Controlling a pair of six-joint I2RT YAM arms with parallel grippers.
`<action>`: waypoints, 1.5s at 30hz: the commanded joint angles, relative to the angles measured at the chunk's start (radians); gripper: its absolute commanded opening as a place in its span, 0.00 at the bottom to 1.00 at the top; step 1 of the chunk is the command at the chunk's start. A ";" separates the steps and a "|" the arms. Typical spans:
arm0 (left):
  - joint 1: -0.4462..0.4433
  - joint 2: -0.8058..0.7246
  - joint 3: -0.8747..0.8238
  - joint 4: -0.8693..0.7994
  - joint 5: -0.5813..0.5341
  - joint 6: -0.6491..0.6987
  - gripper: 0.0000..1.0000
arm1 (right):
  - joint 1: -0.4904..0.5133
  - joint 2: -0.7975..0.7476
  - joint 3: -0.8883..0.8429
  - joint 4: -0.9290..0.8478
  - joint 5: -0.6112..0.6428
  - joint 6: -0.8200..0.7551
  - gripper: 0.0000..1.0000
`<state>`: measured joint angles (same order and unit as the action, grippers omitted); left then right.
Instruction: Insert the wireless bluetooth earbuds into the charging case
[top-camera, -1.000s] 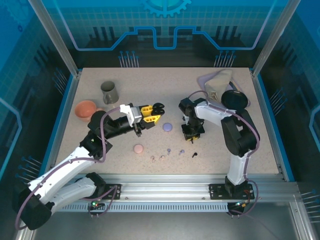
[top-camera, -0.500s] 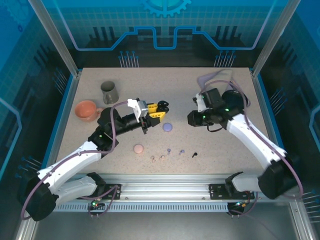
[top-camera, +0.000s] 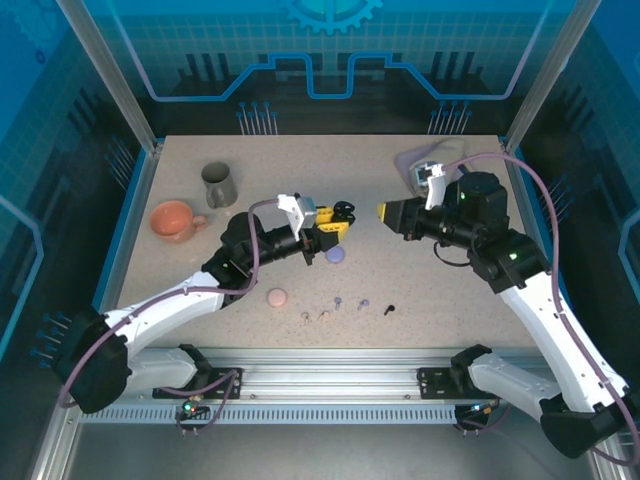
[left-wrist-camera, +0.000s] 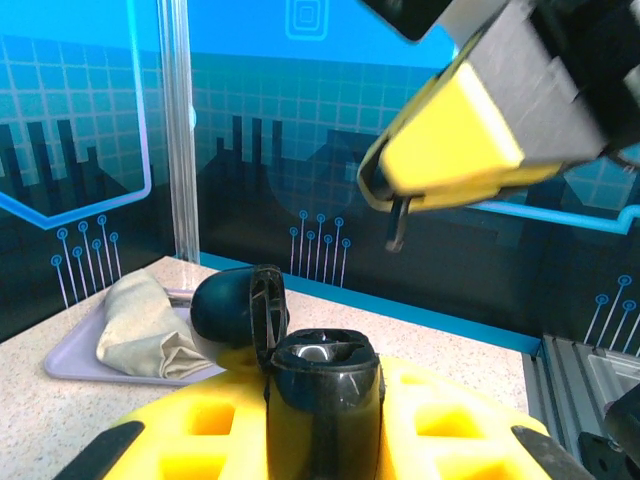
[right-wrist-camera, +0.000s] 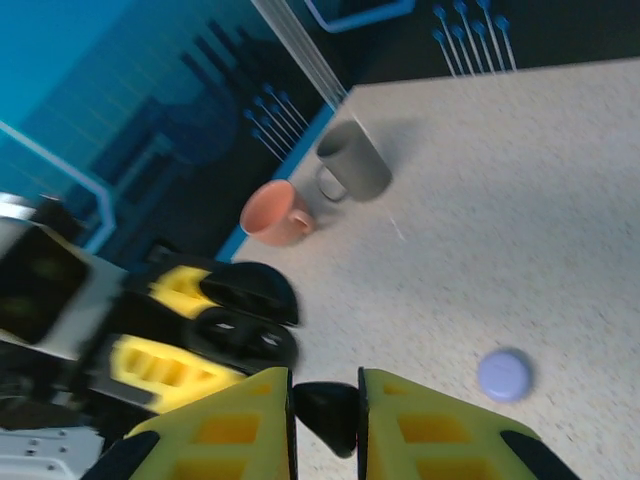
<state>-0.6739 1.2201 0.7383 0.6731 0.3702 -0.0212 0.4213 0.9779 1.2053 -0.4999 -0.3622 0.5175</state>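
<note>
fwiw my left end effector (top-camera: 340, 215) fingers (left-wrist-camera: 200, 420) look like matt yellow plastic, the black case (left-wrist-camera: 322, 385) is glossy smooth plastic, the black earbud (right-wrist-camera: 325, 415) smooth too, worktop (top-camera: 300, 160) matt and speckled, rag (left-wrist-camera: 145, 330) crumpled cloth.

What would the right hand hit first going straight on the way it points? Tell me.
Most likely the open black charging case held in the left hand, close ahead and facing it. The black earbud in the right hand would arrive first. Whether their heights line up is unclear.
</note>
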 joint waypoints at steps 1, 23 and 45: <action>-0.010 0.017 0.044 0.084 0.005 -0.002 0.00 | 0.041 -0.008 0.071 0.018 -0.044 0.020 0.21; -0.013 0.027 0.053 0.091 0.051 0.016 0.00 | 0.200 0.171 0.202 -0.037 0.072 -0.063 0.21; -0.015 0.027 0.055 0.084 0.054 0.015 0.00 | 0.211 0.197 0.188 -0.086 0.075 -0.098 0.21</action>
<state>-0.6781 1.2446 0.7513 0.7219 0.3981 -0.0204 0.6094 1.1683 1.3815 -0.5686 -0.2886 0.4366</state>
